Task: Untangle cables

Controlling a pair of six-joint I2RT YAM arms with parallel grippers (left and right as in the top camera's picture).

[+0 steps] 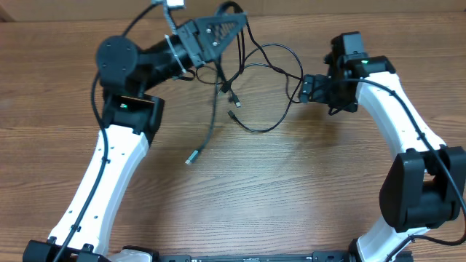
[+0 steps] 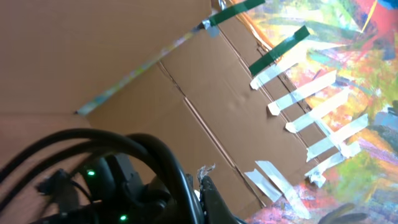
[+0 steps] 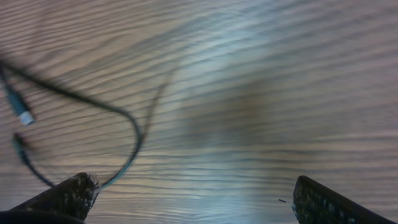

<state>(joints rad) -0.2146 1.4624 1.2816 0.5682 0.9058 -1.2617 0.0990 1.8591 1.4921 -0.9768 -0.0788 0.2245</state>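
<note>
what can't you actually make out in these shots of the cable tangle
Overhead: the left gripper hides its own fingertips, so any grip on the cables is unseen.
Overhead: strand crossings too thin to order.
Left wrist: faces a cardboard wall; black cables loop across the lower left.
Right wrist: blur smears the plugs; left edge cuts the cables.

Much here is blurred, cropped or covered.
In the right wrist view the cables (image 3: pixel 118 115) are blurred, and the right gripper (image 3: pixel 193 186) has both fingertips (image 3: pixel 71 194) cut by the bottom edge. From overhead, the left gripper (image 1: pixel 234 18) covers its own jaws, so whether a cable sits between them cannot be told. The plug ends (image 1: pixel 193 156) are too small to identify.
</note>
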